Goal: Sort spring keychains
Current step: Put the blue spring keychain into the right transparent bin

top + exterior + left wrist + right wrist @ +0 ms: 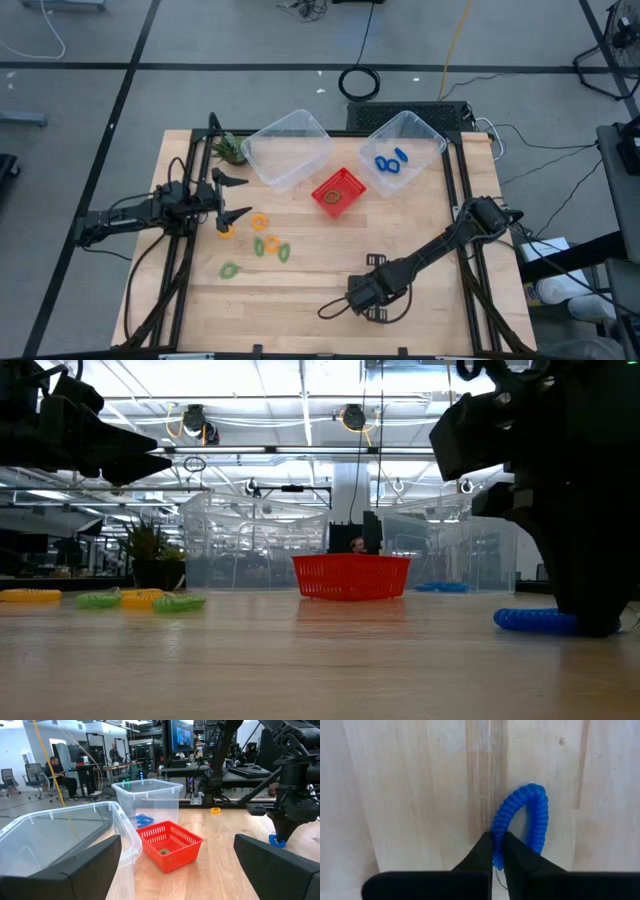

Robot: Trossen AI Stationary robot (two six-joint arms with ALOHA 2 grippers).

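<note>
Nearest the table's (300, 290) front edge, the right pincer (496, 851) is pinched narrowly on one end of a blue spring keychain (525, 820) lying on the wood, well in front of the red basket (339, 192). That basket holds something small and dark. Left of it, orange and green keychains (270, 245) lie loose beside the left pincer (232, 197), spread wide and holding nothing. Behind the basket, one clear bin (287, 148) looks bare; the other (404, 149) holds blue keychains (390, 161). No writing is legible.
</note>
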